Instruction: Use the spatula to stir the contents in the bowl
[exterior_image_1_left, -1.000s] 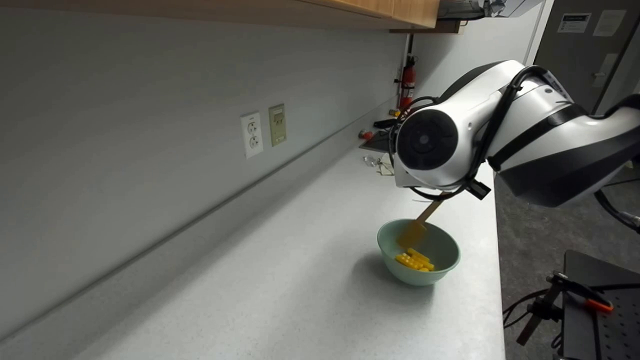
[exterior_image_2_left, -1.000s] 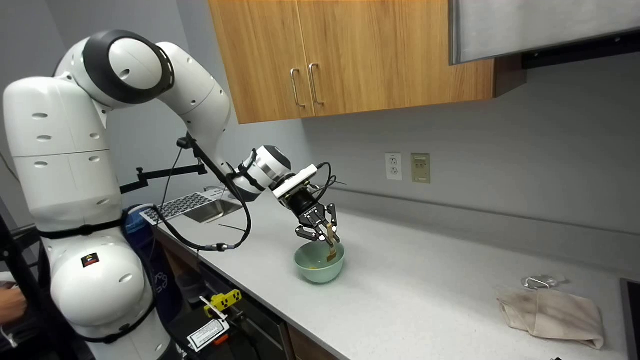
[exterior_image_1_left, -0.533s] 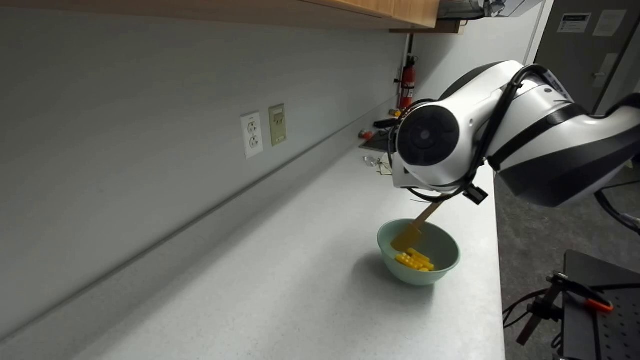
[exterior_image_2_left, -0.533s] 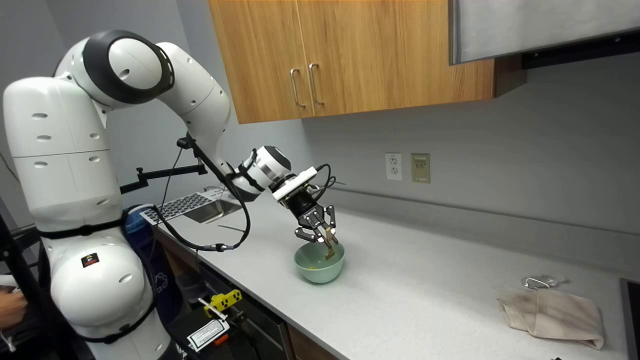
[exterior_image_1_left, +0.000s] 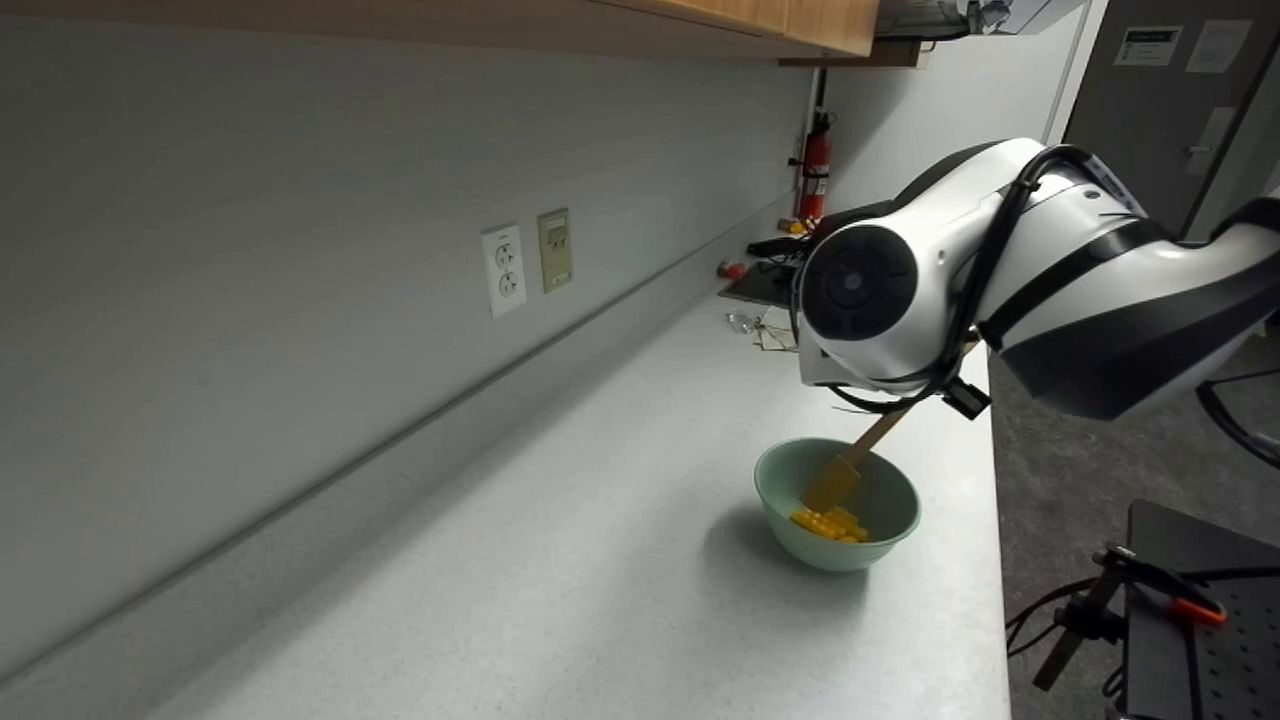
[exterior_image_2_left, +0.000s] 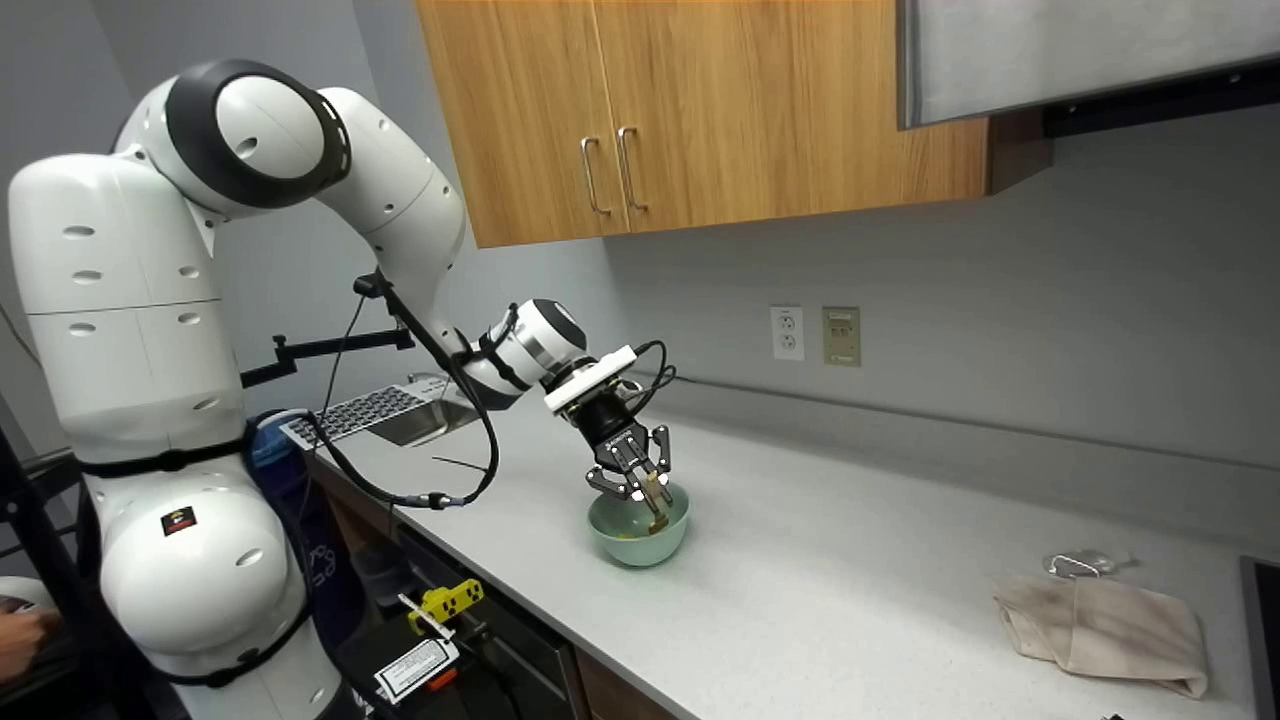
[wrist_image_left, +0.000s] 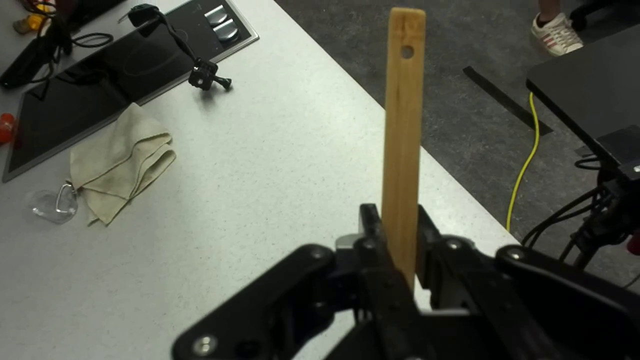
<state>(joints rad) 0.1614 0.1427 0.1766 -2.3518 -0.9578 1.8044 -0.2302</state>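
I'm standing in a kitchen
Wooden cupboards (exterior_image_2_left: 740, 110) are hanging over a pale counter (exterior_image_2_left: 880, 560); a black cooktop (wrist_image_left: 145, 70) (silvery knobs (wrist_image_left: 226, 31) and all) is sitting there.

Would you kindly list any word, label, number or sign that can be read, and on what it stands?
No word is readable for certain.
White mark on bin: apparently recycling arrows.
Too small or blurred:
Lettering on claw
Sticker on arm
Tag below yellow socket strip
Signs on door
Label on extinguisher
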